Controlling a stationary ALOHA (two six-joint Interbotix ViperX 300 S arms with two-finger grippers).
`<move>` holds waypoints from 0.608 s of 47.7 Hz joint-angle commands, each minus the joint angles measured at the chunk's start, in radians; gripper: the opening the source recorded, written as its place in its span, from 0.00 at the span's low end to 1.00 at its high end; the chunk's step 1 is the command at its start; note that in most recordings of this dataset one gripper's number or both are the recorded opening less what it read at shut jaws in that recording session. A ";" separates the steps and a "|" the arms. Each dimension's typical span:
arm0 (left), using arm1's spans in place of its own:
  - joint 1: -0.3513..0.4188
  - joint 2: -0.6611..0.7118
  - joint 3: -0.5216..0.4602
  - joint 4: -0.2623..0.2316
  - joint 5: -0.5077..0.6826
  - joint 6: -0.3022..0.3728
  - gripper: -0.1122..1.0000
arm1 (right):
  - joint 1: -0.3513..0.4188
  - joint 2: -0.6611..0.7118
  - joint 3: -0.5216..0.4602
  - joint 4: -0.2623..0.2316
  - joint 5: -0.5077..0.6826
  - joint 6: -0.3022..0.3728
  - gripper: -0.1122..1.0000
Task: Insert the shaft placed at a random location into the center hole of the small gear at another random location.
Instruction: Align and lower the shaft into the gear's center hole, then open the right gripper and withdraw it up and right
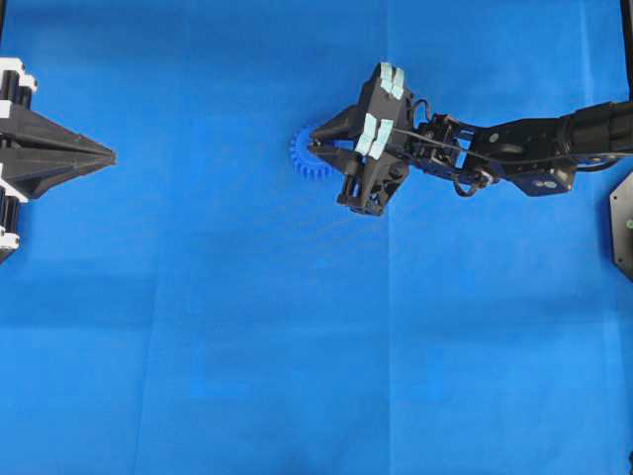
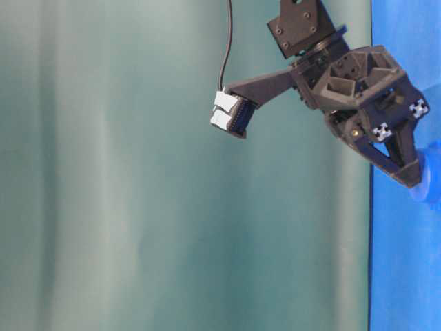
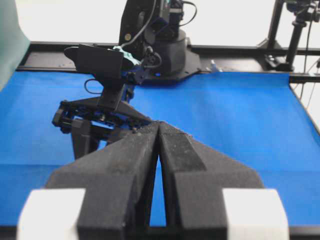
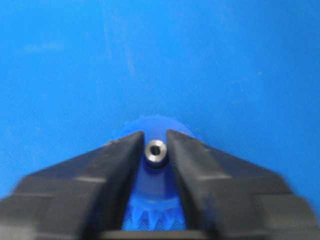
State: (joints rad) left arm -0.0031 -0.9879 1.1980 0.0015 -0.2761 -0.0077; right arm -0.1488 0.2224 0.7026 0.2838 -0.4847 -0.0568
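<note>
The small gear [image 4: 156,189] lies flat on the blue mat; its teeth [image 1: 301,158] stick out left of my right gripper. The shaft [image 4: 155,151], a short silvery pin with a dark bore in its top, stands upright in the gear's hub and fills the center hole, which is hidden by it. My right gripper [image 4: 155,142] reaches in at a slant over the hub, its fingertips [image 1: 318,136] on either side of the shaft with thin gaps, so it is open. At the left edge of the mat my left gripper [image 1: 112,155] is shut and holds nothing, its tips [image 3: 158,125] meeting.
The blue mat [image 1: 297,346] covers the table. The right arm [image 1: 524,148] reaches in from the right edge. A green backdrop [image 2: 138,207] fills the table-level view. The right arm's base [image 3: 165,45] and a black frame stand at the far end of the mat.
</note>
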 commanded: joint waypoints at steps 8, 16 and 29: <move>-0.002 0.005 -0.008 0.000 -0.002 -0.002 0.10 | 0.002 -0.012 -0.023 -0.002 -0.005 0.002 0.76; 0.000 0.005 -0.006 0.002 -0.002 -0.002 0.10 | 0.002 -0.015 -0.028 -0.002 -0.008 0.002 0.81; 0.000 0.005 -0.008 0.000 -0.002 -0.002 0.10 | 0.002 -0.095 -0.028 -0.003 0.002 -0.002 0.80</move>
State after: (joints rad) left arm -0.0031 -0.9879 1.2011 0.0015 -0.2730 -0.0077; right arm -0.1488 0.1841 0.6934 0.2823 -0.4832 -0.0568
